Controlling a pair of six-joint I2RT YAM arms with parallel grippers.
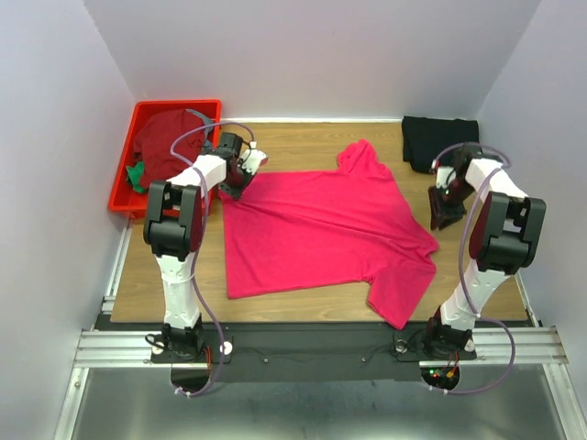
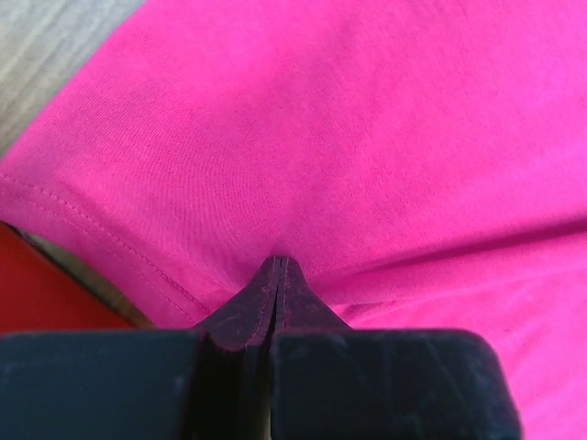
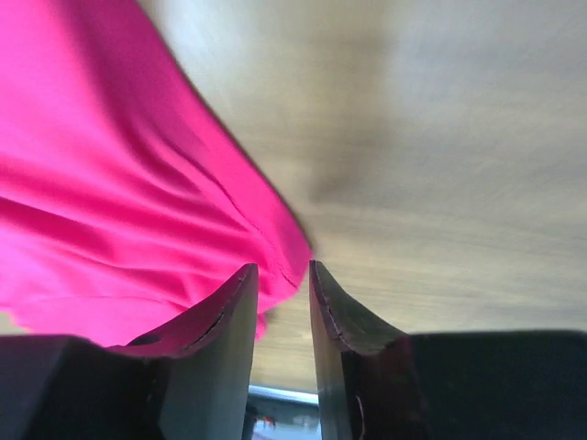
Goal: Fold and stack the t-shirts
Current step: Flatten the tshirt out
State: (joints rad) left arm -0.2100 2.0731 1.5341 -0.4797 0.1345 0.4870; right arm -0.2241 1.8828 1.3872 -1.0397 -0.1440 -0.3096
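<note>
A: Four t-shirts, top view. Logging where?
B: Logging pink t-shirt (image 1: 321, 229) flat across desk (image 1: 312, 137), presumably spread for folding. Black t-shirt (image 1: 438, 139) compact at far right corner, likely start of the stack. Dark red t-shirt (image 1: 170, 137) and green t-shirt (image 1: 136, 174) waiting in red bin (image 1: 124, 197).
A: Left wrist?
B: Seeing left pincer (image 2: 278, 261) clamped on pink cloth at the far-left hem corner, creases running to the tips. Probably holding that corner for a fold.
A: Right wrist?
B: Seeing right pincer (image 3: 282, 268) with jaws parted, nothing between, hem just beside one finger, bare desk beyond. Likely lining up a grasp.
</note>
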